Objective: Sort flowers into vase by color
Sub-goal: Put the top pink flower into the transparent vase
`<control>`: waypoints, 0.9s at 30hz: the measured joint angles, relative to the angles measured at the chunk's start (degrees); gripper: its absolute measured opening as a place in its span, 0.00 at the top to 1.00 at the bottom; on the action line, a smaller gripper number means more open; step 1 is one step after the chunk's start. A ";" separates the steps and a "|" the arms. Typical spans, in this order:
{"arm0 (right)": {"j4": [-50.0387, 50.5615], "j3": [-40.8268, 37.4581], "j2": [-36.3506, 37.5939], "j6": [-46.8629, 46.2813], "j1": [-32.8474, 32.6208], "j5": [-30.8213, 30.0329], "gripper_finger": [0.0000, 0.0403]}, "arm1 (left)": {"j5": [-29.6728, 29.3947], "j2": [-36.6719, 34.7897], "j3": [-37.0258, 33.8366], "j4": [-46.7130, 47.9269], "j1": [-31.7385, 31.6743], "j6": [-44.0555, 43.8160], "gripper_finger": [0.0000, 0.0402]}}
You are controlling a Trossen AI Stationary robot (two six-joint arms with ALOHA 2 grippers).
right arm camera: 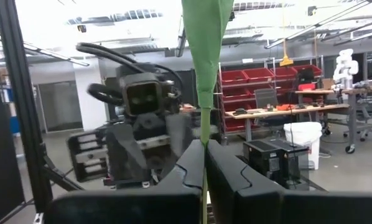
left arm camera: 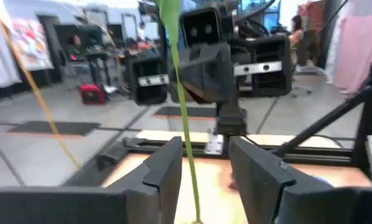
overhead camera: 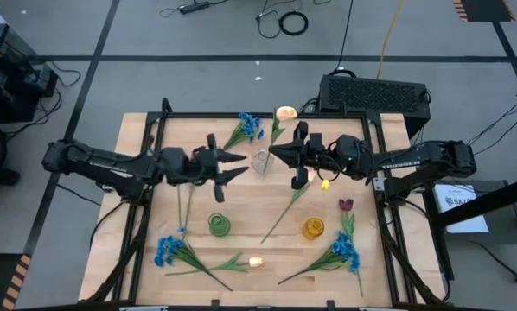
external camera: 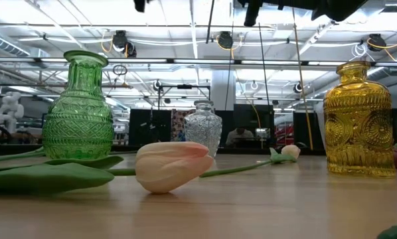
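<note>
The table is pale, matt wood with a faint grain. The green vase, clear vase and yellow vase are glossy pressed glass with cut patterns. The cream-peach tulip looks like smooth, matt cloth or plastic, its leaf dull green. Between the right gripper fingers, the green stem looks like thin matt plastic. The left gripper fingers are dark, matt, moulded plastic.
</note>
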State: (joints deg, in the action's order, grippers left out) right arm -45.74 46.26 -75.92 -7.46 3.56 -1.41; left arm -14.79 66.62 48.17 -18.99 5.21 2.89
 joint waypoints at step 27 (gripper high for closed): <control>1.52 0.00 -0.04 2.60 -1.43 0.02 1.00 | 5.62 13.98 8.54 -6.39 -4.46 0.67 0.36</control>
State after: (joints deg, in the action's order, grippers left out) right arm -44.22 46.26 -75.96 -4.86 2.13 -1.39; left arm -9.17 80.60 56.71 -25.38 0.75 3.55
